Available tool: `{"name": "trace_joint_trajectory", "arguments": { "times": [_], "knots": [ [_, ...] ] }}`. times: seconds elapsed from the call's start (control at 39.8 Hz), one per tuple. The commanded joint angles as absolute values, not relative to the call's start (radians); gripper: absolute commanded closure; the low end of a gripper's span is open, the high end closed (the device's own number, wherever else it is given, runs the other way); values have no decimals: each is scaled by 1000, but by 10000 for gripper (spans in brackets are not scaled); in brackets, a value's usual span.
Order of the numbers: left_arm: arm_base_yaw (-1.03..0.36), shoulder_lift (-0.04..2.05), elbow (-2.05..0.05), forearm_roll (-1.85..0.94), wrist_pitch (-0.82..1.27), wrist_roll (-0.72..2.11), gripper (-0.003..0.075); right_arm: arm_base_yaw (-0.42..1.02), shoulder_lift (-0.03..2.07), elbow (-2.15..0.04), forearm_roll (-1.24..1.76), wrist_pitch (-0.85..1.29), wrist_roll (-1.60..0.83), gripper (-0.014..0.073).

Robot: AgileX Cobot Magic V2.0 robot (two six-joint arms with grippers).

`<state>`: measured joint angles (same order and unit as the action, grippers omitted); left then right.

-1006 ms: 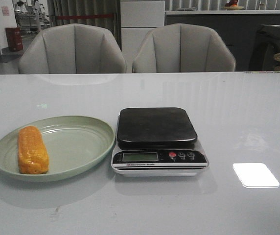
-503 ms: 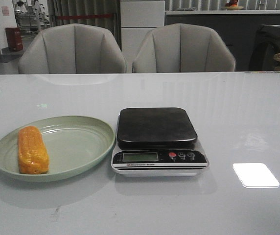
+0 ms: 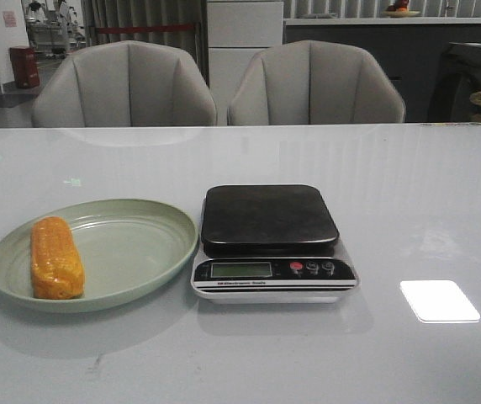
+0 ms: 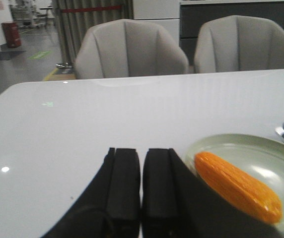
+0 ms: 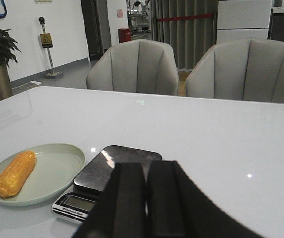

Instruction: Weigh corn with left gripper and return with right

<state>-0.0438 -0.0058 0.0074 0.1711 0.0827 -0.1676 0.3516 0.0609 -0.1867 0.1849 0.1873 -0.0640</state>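
So the corn (image 3: 56,257) is lying on the left side of the green plate (image 3: 131,252), nothing touching it, and the scale (image 3: 272,242) is sitting just beside the plate with its platform bare. Both arms are hanging back off the bench (image 3: 409,194). The left end effector (image 4: 141,186) is looking pinched narrow, fingers nearly together with just a sliver between them, holding nothing. The right end effector (image 5: 146,198) is looking the same, narrow and holding nothing, though both wrist views are only catching the backs of the fingers, so I'm hedging a bit on whether they're fully closed.

What I'm worrying about: the cob is a rounded, bumpy cylinder, so if the fingers are coming in off-centre or along its length it's probably rolling or squirting out. The plate is smooth and shallow with a sloped rim, so a nudge is likely sliding the cob toward the edge or skating the whole plate over the glossy bench. The scale's dark platform looks slick and flat with rounded corners, so a cob dropped from any height is maybe rolling right off it.
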Motion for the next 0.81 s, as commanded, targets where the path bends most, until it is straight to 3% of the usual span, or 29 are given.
{"name": "trace_joint_trajectory", "arguments": {
  "times": [0.0,0.33,0.78],
  "knots": [
    [7,-17,38,165,-25,-169,598,345,72,-211,175,114,-73,431],
    [12,-27,38,110,-28,-169,598,345,72,-211,175,116,-73,431],
    [-165,-27,38,85,-26,-169,598,345,72,-211,175,117,-73,431]
  ]
}}
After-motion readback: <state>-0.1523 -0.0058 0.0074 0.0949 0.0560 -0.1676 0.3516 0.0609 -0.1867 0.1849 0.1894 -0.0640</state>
